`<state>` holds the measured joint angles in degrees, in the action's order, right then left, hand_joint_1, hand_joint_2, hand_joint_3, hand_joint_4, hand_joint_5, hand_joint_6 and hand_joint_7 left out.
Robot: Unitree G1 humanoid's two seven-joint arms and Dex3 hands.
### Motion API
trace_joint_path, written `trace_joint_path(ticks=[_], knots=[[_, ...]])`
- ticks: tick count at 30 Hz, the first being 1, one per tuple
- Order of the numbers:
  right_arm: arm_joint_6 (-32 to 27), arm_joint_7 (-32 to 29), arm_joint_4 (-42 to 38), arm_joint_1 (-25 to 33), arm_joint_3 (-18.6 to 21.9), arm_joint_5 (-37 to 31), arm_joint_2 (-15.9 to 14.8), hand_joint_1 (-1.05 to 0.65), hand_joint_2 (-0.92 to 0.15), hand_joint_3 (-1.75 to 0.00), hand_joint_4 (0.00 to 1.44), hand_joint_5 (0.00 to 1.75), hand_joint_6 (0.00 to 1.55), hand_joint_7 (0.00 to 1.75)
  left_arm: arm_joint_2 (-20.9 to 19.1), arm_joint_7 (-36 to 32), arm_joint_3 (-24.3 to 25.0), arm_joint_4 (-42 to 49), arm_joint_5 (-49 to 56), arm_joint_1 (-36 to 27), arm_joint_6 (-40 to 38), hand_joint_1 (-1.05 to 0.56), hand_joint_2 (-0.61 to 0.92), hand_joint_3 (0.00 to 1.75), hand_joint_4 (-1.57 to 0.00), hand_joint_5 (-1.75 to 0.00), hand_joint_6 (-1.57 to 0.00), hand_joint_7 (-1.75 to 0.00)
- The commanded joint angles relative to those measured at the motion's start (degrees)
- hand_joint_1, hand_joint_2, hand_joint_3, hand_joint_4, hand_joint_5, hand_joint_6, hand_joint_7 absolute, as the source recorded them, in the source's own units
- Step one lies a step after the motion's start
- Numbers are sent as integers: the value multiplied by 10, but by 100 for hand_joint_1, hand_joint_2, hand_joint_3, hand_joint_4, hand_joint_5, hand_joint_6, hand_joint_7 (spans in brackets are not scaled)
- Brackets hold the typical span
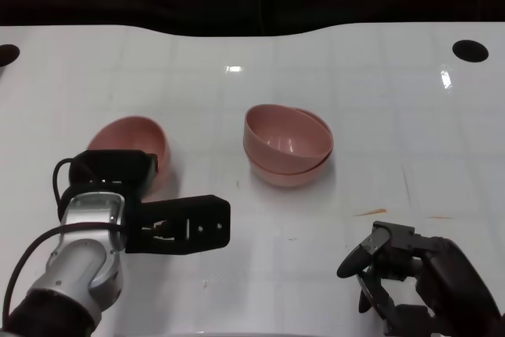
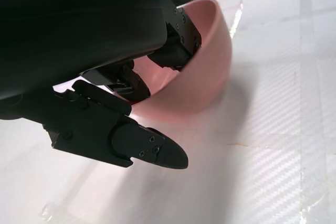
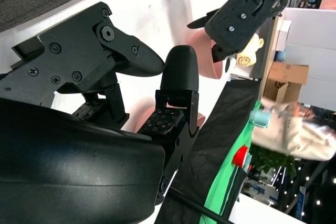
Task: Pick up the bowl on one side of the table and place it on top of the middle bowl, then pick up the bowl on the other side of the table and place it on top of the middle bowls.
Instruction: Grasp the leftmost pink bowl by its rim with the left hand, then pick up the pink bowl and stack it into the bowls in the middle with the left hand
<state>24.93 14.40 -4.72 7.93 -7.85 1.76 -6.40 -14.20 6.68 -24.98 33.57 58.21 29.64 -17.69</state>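
Left hand (image 1: 150, 195) closing on the rim of a pink plastic side bowl (image 1: 126, 140), two stacked pink bowls (image 1: 288, 146) off to its right, right hand (image 1: 394, 274) empty, fingers closed

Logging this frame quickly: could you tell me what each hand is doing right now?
Left hand: fingers closing on the rim of the left bowl.
Right hand: closed, holding nothing.
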Motion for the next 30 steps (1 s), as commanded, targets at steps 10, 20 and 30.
trace_joint_path(ticks=[10,20,30], knots=[[3,-2,-5,-2,8,-3,1,-21,-62,-97,81,151,80,118,-23,-244,-2,101,-69,24,153,-37,92,24,-83,-174,-66,-112],[13,-2,-16,-4,10,-4,4,-20,-60,-99,82,149,81,117,-59,-246,12,-53,-71,18,154,-32,92,13,-86,-175,-72,-107],[-1,-2,-10,-4,12,-5,3,-21,-61,-96,83,148,81,116,-67,-162,15,-168,-92,60,186,-29,91,10,-85,-175,-76,-130]])
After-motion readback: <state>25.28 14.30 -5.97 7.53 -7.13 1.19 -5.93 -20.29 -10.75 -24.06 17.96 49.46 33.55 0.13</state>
